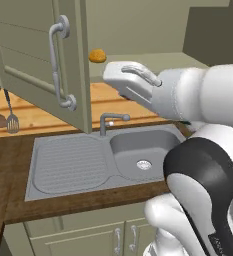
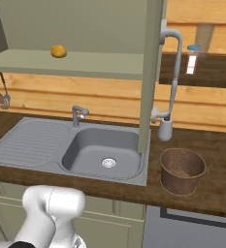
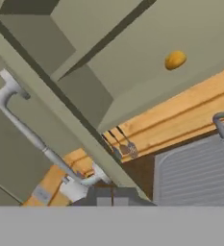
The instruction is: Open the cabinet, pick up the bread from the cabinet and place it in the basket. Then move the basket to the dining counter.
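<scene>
Cabinet (image 1: 43,65) stands open, its left door swung out w/ curved silver handle (image 1: 58,67) facing the room; the right door (image 2: 151,72) is seen edge-on in the right base view, its handle (image 2: 170,72) just beyond it. Bread (image 2: 58,51), a small golden bun, sits alone on the cabinet shelf (image 2: 85,63), a little left of the middle, well above the sink (image 2: 102,145). Gripper (image 3: 112,198) shows at the bottom of the hand view, fingers together w/ nothing between them, close to the lower end of the left door's handle. Bread is well apart from the gripper, up and to the right in the hand view. Basket (image 2: 182,170) stands upright on the dark wood surface (image 2: 216,155), right of the sink, near the front edge, nothing visible inside. Faucet (image 2: 78,115) rises at the far side of the sink. Utensils (image 1: 5,117) hang on the orange-wood wall at far left. Arm (image 1: 198,95) reaches across from the right in the left base view, over the sink basin.
</scene>
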